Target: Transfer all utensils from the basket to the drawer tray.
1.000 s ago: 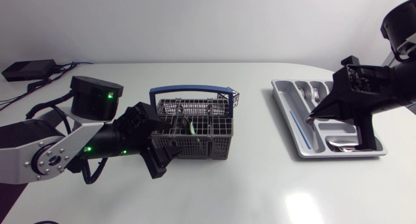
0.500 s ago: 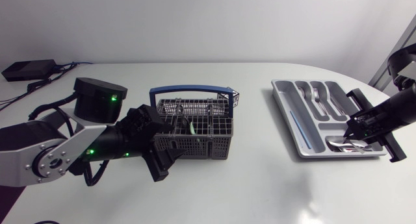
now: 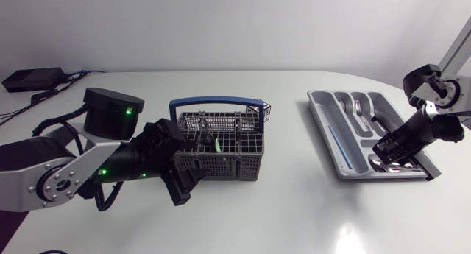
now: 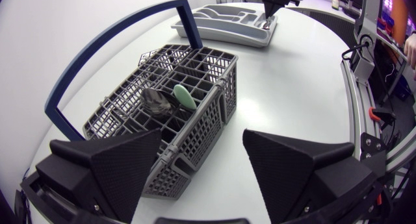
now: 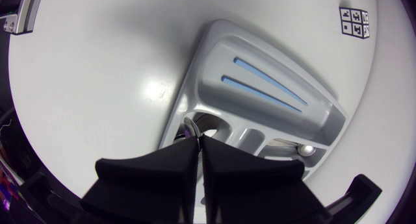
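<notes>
Left jaws spread by basket (image 3: 221, 168); right jaws pressed together over drawer tray (image 3: 321, 121)

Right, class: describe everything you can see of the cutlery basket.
The cutlery basket is grey plastic mesh, rectangular, split into compartments, with a blue arched handle raised. It stands upright on the white table. A green-handled utensil and a metal utensil stick up inside. Its near corner sits between the left gripper's open fingers.

table (image 3: 243, 217): white | black box (image 3: 31, 79): far-left corner, cables (image 3: 40, 98) beside | marker tag (image 5: 355, 21): on table
</notes>
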